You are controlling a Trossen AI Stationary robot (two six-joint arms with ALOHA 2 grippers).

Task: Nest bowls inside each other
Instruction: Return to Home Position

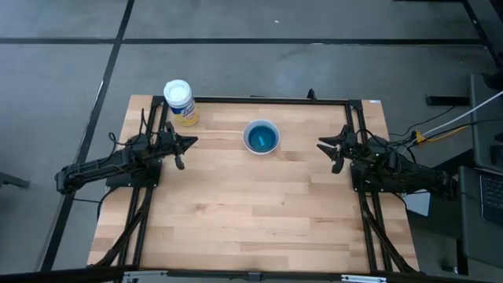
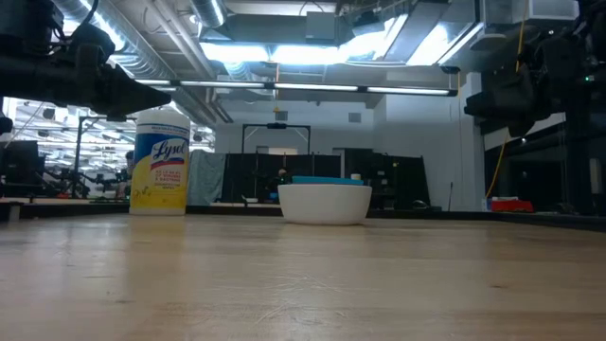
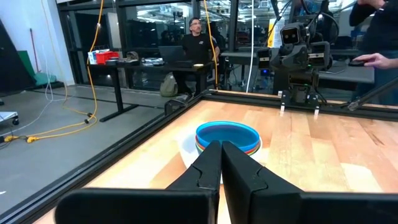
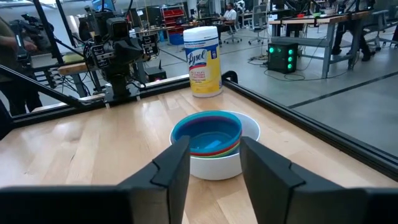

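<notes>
The bowls stand nested in one stack (image 1: 261, 137) on the far middle of the wooden table: a white bowl (image 4: 217, 163) outermost, coloured rims inside it, a blue bowl (image 4: 207, 134) on top. The stack (image 3: 227, 138) rests on its base (image 2: 324, 203). My left gripper (image 1: 191, 143) hovers at the table's left, shut, pointing level at the stack. My right gripper (image 1: 323, 147) hovers at the table's right, open, its fingers (image 4: 175, 169) aimed level at the stack. Neither touches anything.
A white-lidded wipes canister with a yellow label (image 1: 181, 102) stands at the table's far left corner (image 4: 204, 60). A black frame rail (image 1: 259, 100) runs round the table. People stand and sit in the room beyond (image 3: 198, 43). The near half of the table is bare wood (image 1: 251, 220).
</notes>
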